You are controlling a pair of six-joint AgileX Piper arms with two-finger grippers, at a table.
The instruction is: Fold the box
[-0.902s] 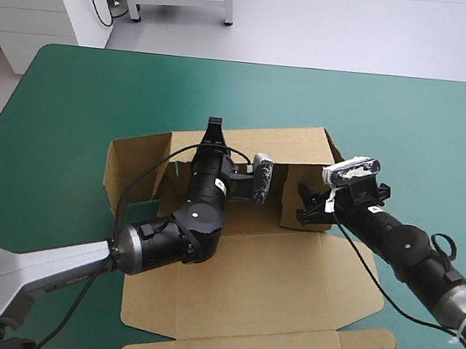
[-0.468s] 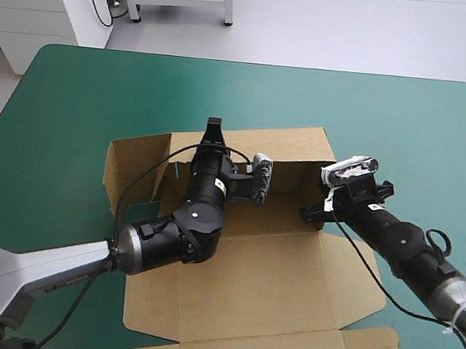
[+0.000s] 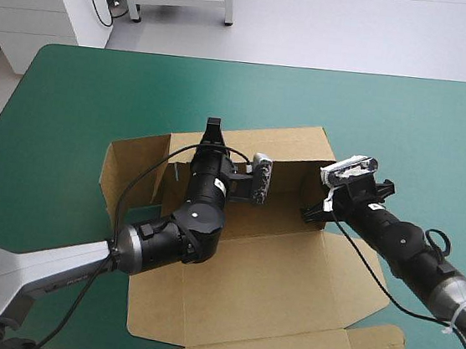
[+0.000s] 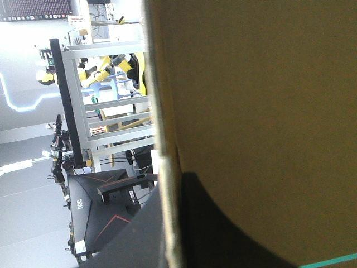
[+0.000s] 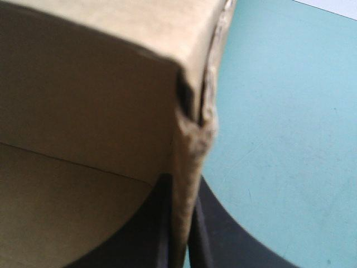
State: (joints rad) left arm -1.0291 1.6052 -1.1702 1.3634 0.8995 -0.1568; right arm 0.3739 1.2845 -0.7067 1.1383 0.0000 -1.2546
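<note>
Nearest the robot, the brown cut-board box (image 3: 241, 251) has its broad lid panel (image 3: 259, 312) lying flat on the teal-green table cover (image 3: 72, 106); the lid's tabbed edge now sits slightly farther to the right than just before. Past the lid, the right gripper (image 3: 310, 209), two black fin-shaped fingers, pinches the right side wall (image 3: 312, 179); its wrist view shows the board's edge clamped between them; earlier this wall leaned in over the floor, and now it stands close to upright at the corner. Farther on, the left gripper (image 3: 214, 128) is clamped on the raised far wall (image 3: 287, 147), board edge between its fingers. By my judgement the walls are up but not yet tucked; locking that right corner looks like the step in hand.
</note>
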